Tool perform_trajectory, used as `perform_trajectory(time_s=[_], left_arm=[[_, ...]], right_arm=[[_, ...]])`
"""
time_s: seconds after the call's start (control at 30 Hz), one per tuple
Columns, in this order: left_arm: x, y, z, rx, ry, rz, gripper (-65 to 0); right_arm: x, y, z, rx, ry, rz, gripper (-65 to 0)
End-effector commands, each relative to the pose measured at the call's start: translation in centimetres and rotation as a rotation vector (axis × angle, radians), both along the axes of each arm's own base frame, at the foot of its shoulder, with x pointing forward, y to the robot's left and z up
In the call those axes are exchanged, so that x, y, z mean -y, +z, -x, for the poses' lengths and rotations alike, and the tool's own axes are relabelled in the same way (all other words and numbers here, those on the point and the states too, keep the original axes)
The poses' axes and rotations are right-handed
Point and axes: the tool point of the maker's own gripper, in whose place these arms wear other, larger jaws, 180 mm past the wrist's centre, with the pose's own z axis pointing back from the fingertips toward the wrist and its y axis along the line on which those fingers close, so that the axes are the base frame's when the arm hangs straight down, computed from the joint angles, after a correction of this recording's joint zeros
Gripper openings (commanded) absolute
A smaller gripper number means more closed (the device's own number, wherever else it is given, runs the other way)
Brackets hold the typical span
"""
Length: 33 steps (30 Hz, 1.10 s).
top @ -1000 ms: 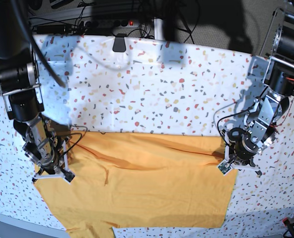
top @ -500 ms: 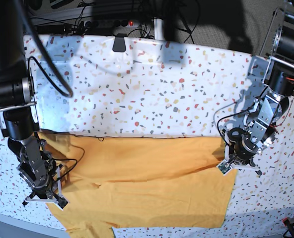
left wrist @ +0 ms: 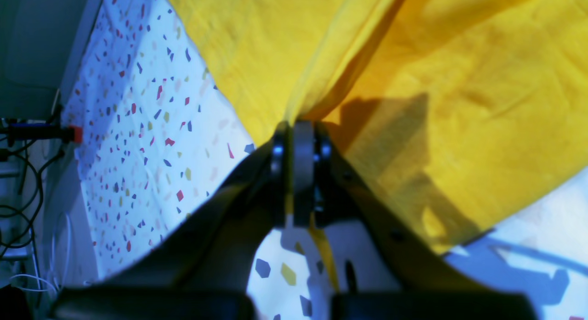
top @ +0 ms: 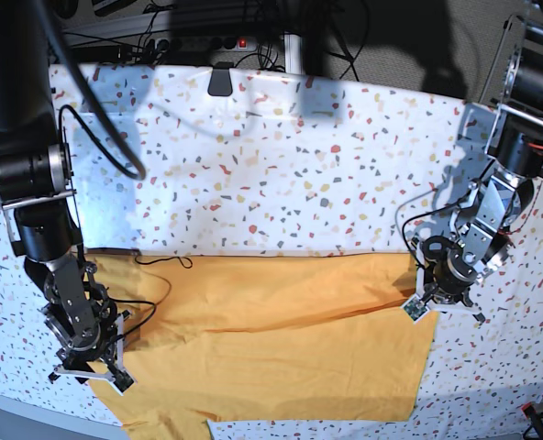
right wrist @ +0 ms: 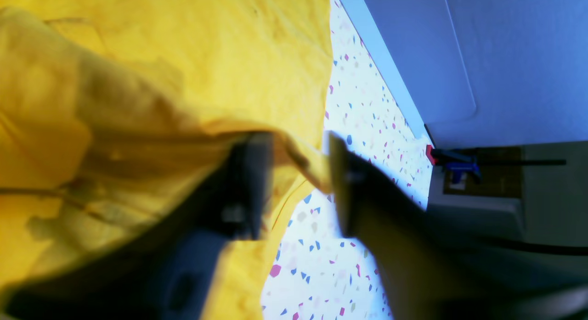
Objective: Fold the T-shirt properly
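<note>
The mustard-orange T-shirt (top: pixel 281 348) lies spread across the near half of the table. My left gripper (top: pixel 416 308) sits at the shirt's right edge. In the left wrist view the left gripper (left wrist: pixel 298 127) is shut, pinching a fold of the shirt (left wrist: pixel 459 81). My right gripper (top: pixel 93 374) is low at the shirt's front left corner. In the right wrist view the right gripper (right wrist: pixel 296 173) has its jaws apart, and a rumpled edge of the shirt (right wrist: pixel 183 49) still lies between them.
The white speckled tablecloth (top: pixel 281 165) covers the table. A black clamp (top: pixel 221 81) holds the cloth at the far edge, with cables and a power strip (top: pixel 207 41) behind. The table's front edge runs just below the right gripper.
The right arm has carried the shirt's left edge down toward the front left corner, and its jaws have come apart. The left arm has stayed put, still pinching.
</note>
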Motion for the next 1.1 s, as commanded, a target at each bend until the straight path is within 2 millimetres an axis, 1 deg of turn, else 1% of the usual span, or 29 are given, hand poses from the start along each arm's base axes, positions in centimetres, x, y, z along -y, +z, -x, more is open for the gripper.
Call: perform_trajectory(time_s=[0.0,0.03,0.13,0.23,0.37,0.4,0.5,0.6,0.63,0.77,0.87,0.93,1.0,1.03,1.07], left_arm=[[-0.2,2.6,-1.7,0.072,0.002,0.016,-65.0],[-0.2,2.6,-1.7,0.072,0.002,0.016,-65.0],[-0.2,2.6,-1.7,0.072,0.002,0.017,-65.0],[-0.2,2.7,-1.7,0.073,0.002,0.016,-65.0],[0.3,3.4,-2.1,0.104,-0.019,0.035,-65.0],[0.5,3.7,-2.2,0.117,-0.030,0.044,-65.0],[0.9,4.2,-2.4,0.136,-0.046,0.057,-65.0],[0.9,4.1,-2.4,0.136,-0.047,0.058,-65.0],[0.9,4.1,-2.4,0.136,-0.047,0.058,-65.0],[0.8,4.1,-2.3,0.134,-0.045,0.055,-65.0],[0.0,4.3,-2.5,0.148,-0.024,0.040,-65.0],[-1.1,5.5,-3.2,0.221,0.030,0.015,-53.3],[-1.8,7.1,-3.8,0.311,0.062,0.015,-41.6],[-1.9,7.7,-4.0,0.343,0.062,0.017,-37.8],[-1.9,8.2,-4.1,0.365,0.056,0.022,-35.4]], right_arm=[[0.8,3.7,-1.5,0.102,-0.018,0.011,-31.1],[0.9,3.9,-1.6,0.112,-0.025,0.014,-29.0],[1.8,4.0,-1.4,0.113,-0.065,0.029,-28.8],[3.1,4.1,-1.0,0.125,-0.151,0.022,-28.8],[5.0,5.7,-0.6,0.255,-0.314,-0.074,-28.8],[5.5,5.4,-0.2,0.242,-0.359,-0.094,-28.8],[6.7,3.3,1.7,0.121,-0.519,-0.141,-28.8],[7.0,2.2,3.1,0.046,-0.609,-0.175,-28.8],[7.0,2.2,3.2,0.038,-0.622,-0.185,-28.8],[6.5,2.9,3.0,0.039,-0.628,-0.195,-28.8],[5.9,3.2,2.7,0.046,-0.618,-0.202,-28.8],[5.6,3.1,2.6,0.045,-0.615,-0.224,-28.8],[5.3,2.9,2.5,0.048,-0.612,-0.260,-28.8],[5.1,2.8,2.4,0.049,-0.610,-0.276,-28.8],[5.0,2.8,2.4,0.049,-0.609,-0.284,-28.8]])
